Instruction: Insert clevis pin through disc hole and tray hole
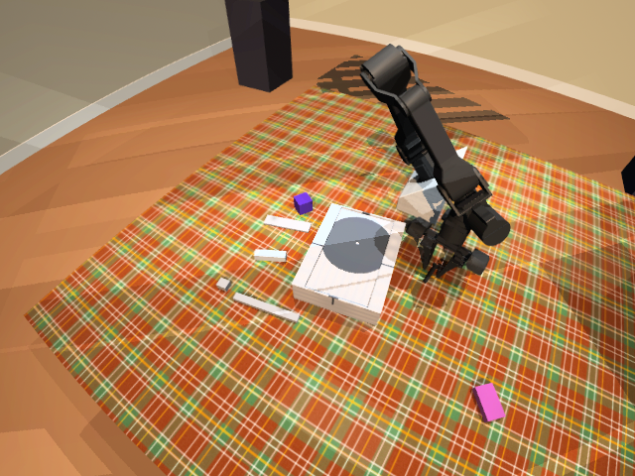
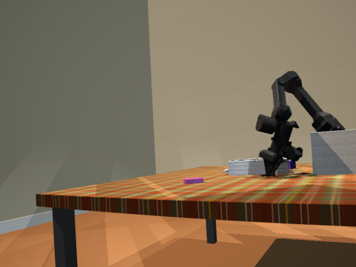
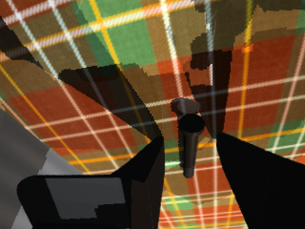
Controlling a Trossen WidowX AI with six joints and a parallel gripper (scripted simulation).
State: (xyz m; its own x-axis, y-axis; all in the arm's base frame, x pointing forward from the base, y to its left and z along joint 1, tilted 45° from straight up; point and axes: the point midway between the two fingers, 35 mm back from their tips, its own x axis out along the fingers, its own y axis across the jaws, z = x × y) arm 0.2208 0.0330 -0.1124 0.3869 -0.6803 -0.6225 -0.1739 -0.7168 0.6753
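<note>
Ur gripper (image 1: 425, 273) (image 2: 267, 174) (image 3: 190, 141) is standing spread near the tray (image 1: 318, 266) (image 2: 238, 168), w/ clevis pin (image 3: 190, 150) showing btwn its tips, gaps both sides; disc (image 1: 353, 260) is lying in tray.

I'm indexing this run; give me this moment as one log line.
gripper: open | pin: between the fingers, not gripped | disc: flat in tray | pin insertion: not done

Plaid-topped table (image 1: 389, 369) (image 2: 114, 191), pink block (image 1: 489, 403) (image 2: 193, 180), purple cube (image 1: 303, 203) (image 2: 292, 164), steel tray (image 1: 335, 302) (image 2: 238, 168), pale bars (image 1: 265, 306)
</note>
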